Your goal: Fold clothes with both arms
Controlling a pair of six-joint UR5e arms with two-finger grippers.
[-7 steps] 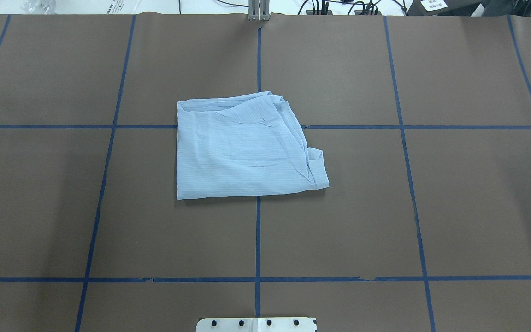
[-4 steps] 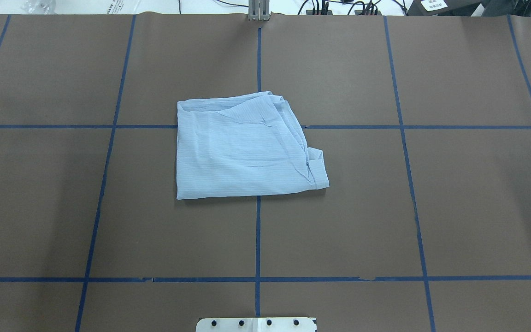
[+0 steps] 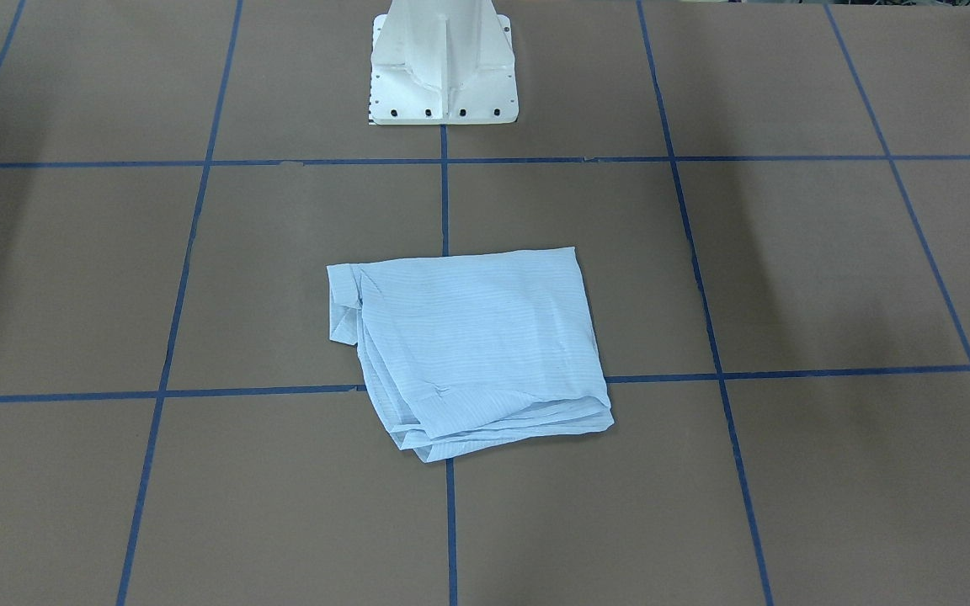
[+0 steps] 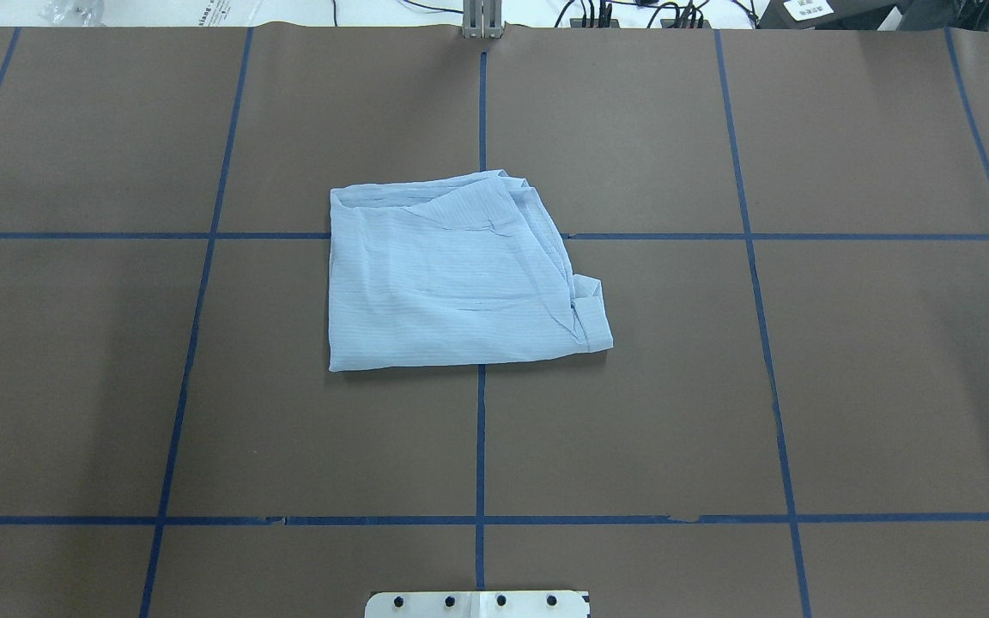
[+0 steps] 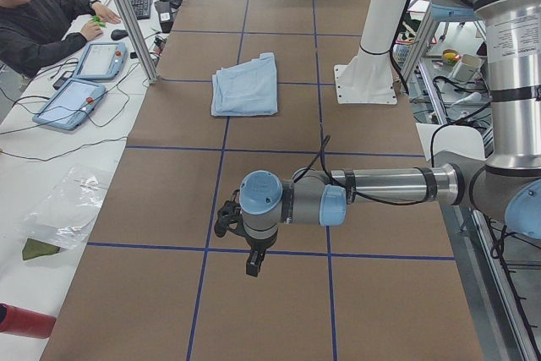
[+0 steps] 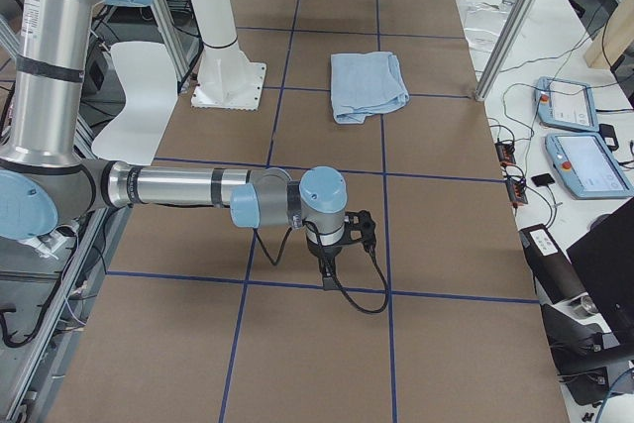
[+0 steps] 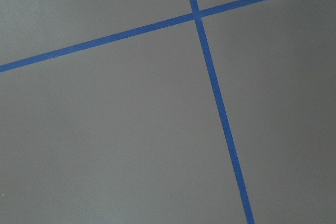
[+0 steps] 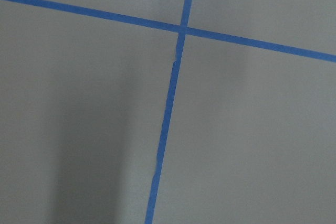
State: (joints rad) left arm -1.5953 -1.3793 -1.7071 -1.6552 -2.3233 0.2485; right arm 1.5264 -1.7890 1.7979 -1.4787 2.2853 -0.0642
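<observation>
The clothes are one light blue striped shirt (image 4: 460, 275), folded into a rough rectangle at the table's middle, also seen in the front view (image 3: 477, 345) and small in both side views (image 5: 245, 84) (image 6: 369, 86). Nothing touches it. My left arm reaches out over the table's left end, far from the shirt, with its black gripper (image 5: 251, 264) pointing down. At the opposite end, my right gripper (image 6: 327, 269) also hangs downward over the brown surface. I cannot tell whether either gripper is open or shut. Both wrist views show only brown table and blue tape.
Blue tape lines (image 4: 481, 446) divide the brown table into squares. The white pedestal base (image 3: 443, 76) stands behind the shirt on the robot's side. A person (image 5: 42, 23) sits at a side desk with tablets (image 5: 72, 99). Cables run along the far edge (image 4: 632, 13).
</observation>
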